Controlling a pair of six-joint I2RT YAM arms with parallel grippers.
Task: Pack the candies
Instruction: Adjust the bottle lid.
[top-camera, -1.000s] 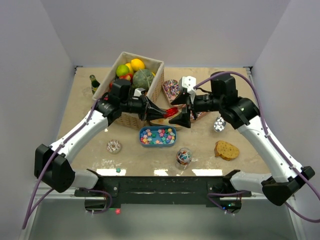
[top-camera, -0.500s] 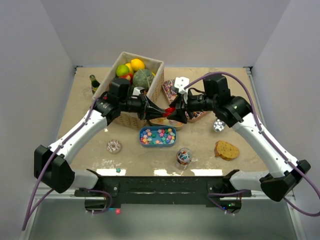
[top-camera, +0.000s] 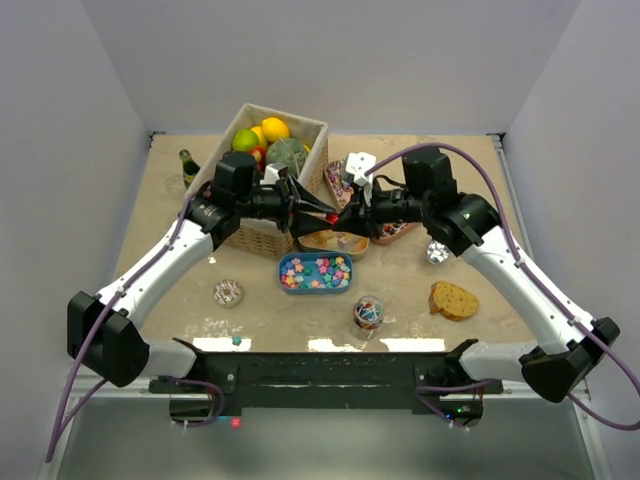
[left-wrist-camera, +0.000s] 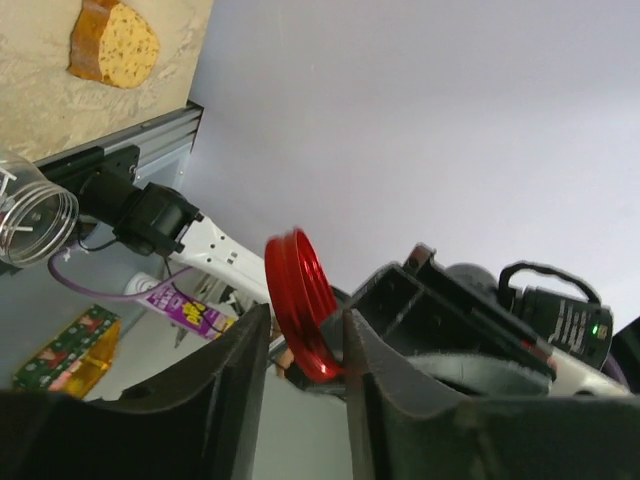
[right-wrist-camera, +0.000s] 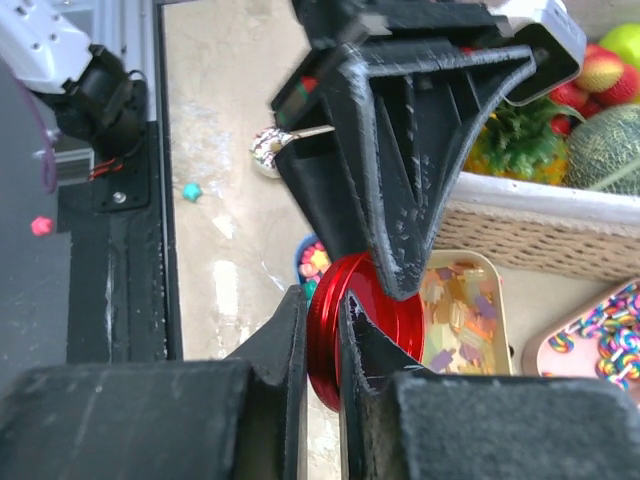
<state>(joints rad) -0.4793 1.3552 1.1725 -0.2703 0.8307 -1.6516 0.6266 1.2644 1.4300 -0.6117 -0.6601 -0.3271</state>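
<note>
Teal in colour, one loose sweet (top-camera: 236, 340) is being shown just beyond the black rail (top-camera: 300, 365), nearer than the blue tray (top-camera: 284, 273) and to its left. Just nearer than that tray and to its right, a clear jar (top-camera: 368, 313) with multicoloured contents is standing upright. A sprinkled doughnut (top-camera: 228, 292) is lying to the tray's near left, and a slice of bread (top-camera: 454, 300) is lying well to its right. Pastel candies (top-camera: 320, 270) are being held in the blue tray itself.

Above the tray's far edge the two grippers are being held tip to tip in the air, with a red lid (right-wrist-camera: 345, 320) standing on edge between them. The lid is being grasped by the right gripper (right-wrist-camera: 322, 300), whose fingers are clenched on its two faces. The left gripper (left-wrist-camera: 305, 325) is being held released: its fingers are straddling the lid, with a slim gap on each side in the left wrist view.

Just beyond the blue tray, under the lid, orange-yellow gummies (right-wrist-camera: 462, 300) are being kept in a cream tray (top-camera: 322, 243). Beyond and to the right, striped sweets (right-wrist-camera: 600, 335) are lying on a pink tray (top-camera: 390, 232). Farther still and to the left, toy fruit (top-camera: 285, 155) is being carried in a wicker basket (top-camera: 262, 240), with a dark bottle (top-camera: 187, 165) beside its left wall.
</note>
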